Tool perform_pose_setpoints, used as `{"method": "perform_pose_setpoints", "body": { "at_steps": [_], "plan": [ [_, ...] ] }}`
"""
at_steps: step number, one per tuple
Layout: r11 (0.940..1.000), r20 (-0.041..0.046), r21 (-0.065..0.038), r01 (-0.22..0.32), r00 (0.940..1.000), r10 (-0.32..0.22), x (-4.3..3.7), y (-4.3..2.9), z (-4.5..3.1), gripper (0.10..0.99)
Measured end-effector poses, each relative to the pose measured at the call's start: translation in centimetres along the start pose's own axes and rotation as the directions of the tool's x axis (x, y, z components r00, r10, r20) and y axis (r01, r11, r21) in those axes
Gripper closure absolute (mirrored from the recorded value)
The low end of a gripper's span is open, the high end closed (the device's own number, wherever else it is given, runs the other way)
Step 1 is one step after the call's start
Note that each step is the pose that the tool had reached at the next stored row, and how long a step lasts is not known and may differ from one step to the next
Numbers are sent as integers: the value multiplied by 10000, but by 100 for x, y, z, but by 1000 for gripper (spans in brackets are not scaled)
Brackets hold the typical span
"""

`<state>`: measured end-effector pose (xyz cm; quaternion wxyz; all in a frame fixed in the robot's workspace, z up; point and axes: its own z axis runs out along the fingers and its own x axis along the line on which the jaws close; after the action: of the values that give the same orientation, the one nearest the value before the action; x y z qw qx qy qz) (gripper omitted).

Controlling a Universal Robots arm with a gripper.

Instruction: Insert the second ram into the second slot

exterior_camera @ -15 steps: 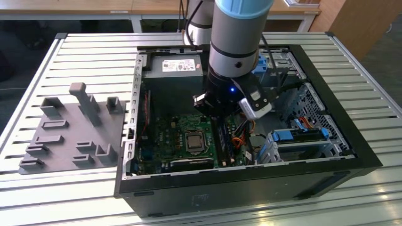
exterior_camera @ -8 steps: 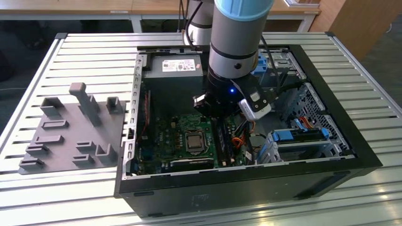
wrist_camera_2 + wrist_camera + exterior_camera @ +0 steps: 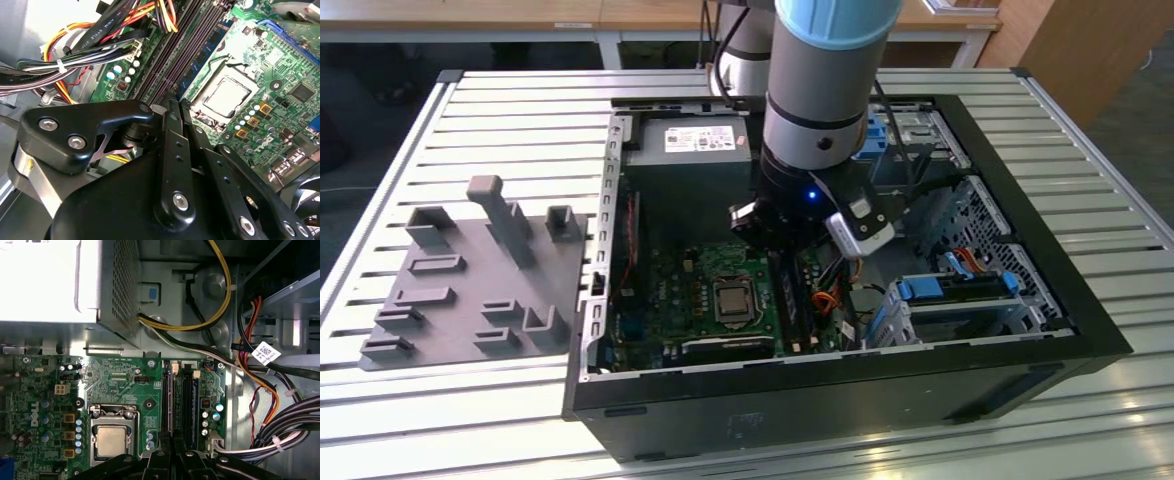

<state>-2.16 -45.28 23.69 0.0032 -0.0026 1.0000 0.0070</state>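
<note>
Gripper (image 3: 175,106) hangs low over the memory slots (image 3: 172,55) inside the open case (image 3: 1067,300). Its jaws are nearly shut. Beyond, one blue ram (image 3: 206,50) sits in the slot nearest the one CPU (image 3: 225,95).

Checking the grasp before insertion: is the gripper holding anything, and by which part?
Holding nothing. The gripper sits right over the memory slots, and its jaws are nearly shut with nothing between them.
</note>
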Motion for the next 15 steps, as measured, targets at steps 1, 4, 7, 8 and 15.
{"method": "perform_pose_setpoints", "body": {
  "at_steps": [1, 4, 7, 8, 15],
  "plan": [
    [10000, -1, -5, 1, 10000, -1, -3, -2, 4, 949],
    [10000, 0, -9, -11, 10000, 11, -4, -12, 21, 949],
    [10000, 1, -7, -99, 10000, 99, -5, -20, 36, 949],
    [9999, 1, -6, -137, 9999, 138, -5, -25, 41, 949],
    [9998, 2, -6, -204, 9998, 204, -5, -39, 70, 949]
  ]
}}
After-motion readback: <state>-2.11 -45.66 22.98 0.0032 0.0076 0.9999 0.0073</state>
